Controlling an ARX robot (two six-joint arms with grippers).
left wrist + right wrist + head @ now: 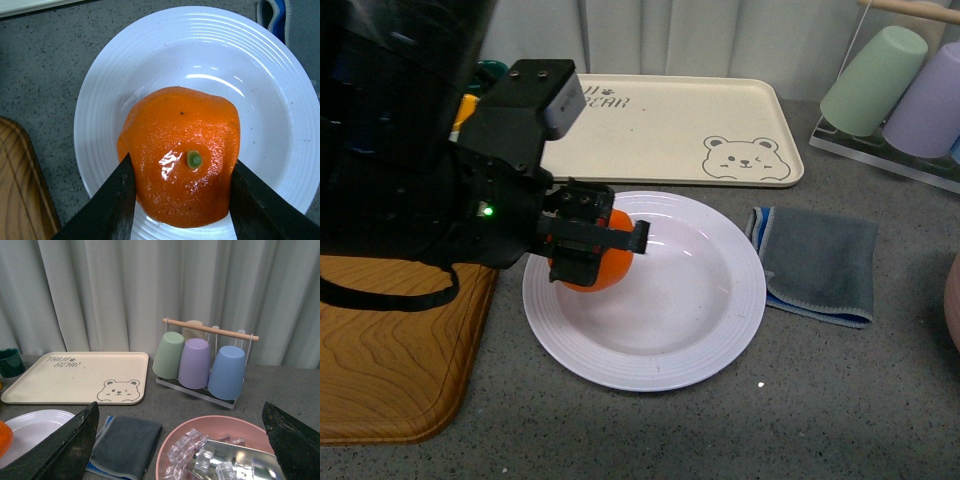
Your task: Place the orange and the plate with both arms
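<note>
The white plate point(700, 320) lies on the grey counter in front of me, its ribbed rim also showing in the left wrist view point(100, 90) and at the edge of the right wrist view point(35, 422). My left gripper point(595, 250) is shut on the orange point(605, 268), holding it over the plate's left side. From the left wrist the orange point(180, 150) fills the gap between both black fingers point(112, 205), green stem dot facing the camera. My right gripper point(182, 450) is open with its fingers far apart, above a pink bowl, out of the front view.
A cream bear tray point(670, 130) lies behind the plate. A grey folded cloth point(817, 262) lies right of it, a wooden board point(390, 350) left. A rack of upturned cups point(202, 360) stands at the back right. The pink bowl point(200, 430) holds ice cubes and a metal scoop.
</note>
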